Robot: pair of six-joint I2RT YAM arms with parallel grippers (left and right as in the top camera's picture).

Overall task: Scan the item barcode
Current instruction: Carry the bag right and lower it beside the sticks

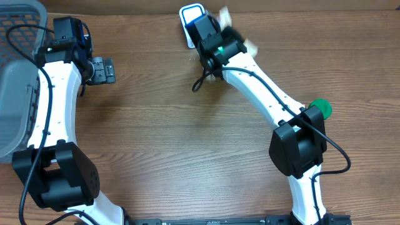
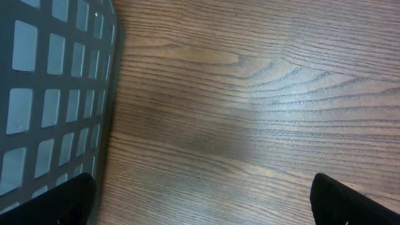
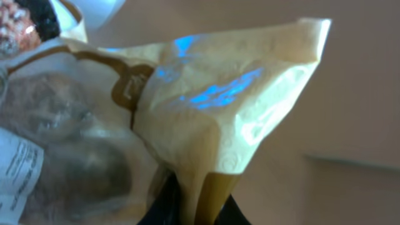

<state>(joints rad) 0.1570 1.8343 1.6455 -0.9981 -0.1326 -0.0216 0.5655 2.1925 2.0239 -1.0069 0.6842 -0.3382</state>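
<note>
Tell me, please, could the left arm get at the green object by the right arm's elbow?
Probably not. The left gripper sits open by the grey basket at the opposite side, and the right arm, gripping the yellow packet, stretches across between it and the green object.

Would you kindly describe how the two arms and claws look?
The left arm and right arm are white tubes joined by bulky black housings, with thin black cables. The left claw and right claw are black; a green light glows at the right wrist.

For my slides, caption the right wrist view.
Right tool pinches a yellow snack bag, blue light glinting on its film.
</note>
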